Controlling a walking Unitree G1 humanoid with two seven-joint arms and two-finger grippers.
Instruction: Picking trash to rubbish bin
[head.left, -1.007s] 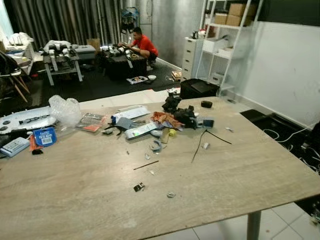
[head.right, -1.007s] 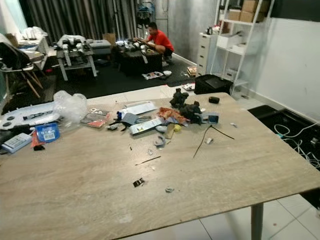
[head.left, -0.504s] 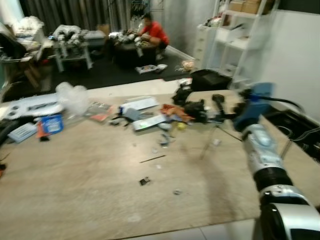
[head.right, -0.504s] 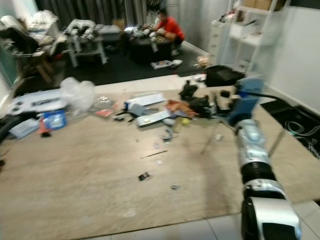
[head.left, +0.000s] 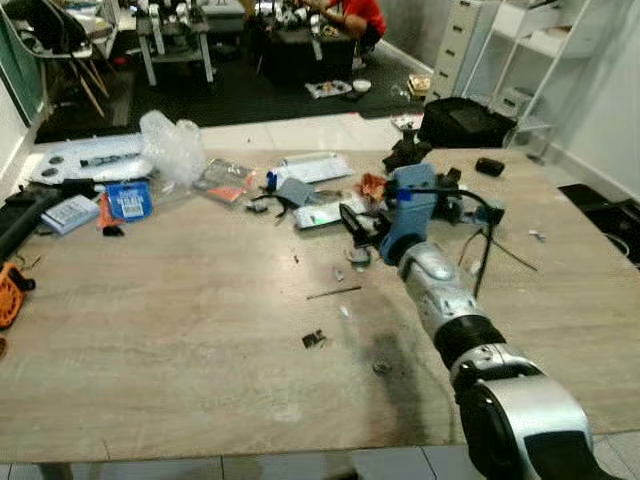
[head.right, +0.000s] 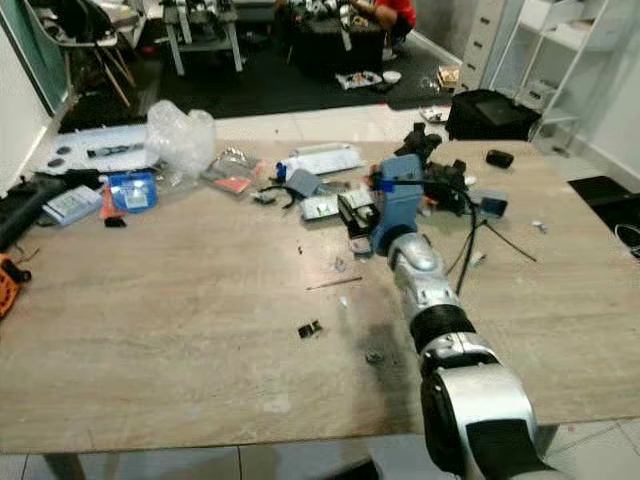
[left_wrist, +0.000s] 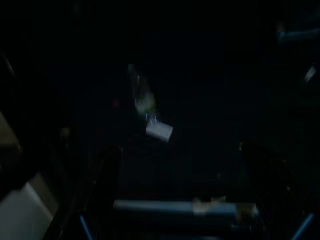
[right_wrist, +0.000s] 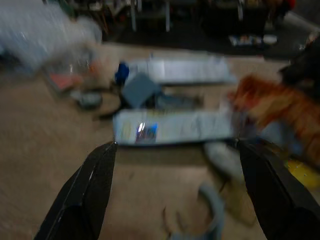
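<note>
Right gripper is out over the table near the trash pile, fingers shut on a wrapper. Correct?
Not quite. The right gripper is out over the table by the trash pile, but its fingers are spread open and hold nothing. The right wrist view shows the white wrapper lying on the table beyond them.

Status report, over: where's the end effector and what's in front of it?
Right end effector open, over the table. Flat white wrapper just ahead, not yet gripped. Loose litter around it.
</note>
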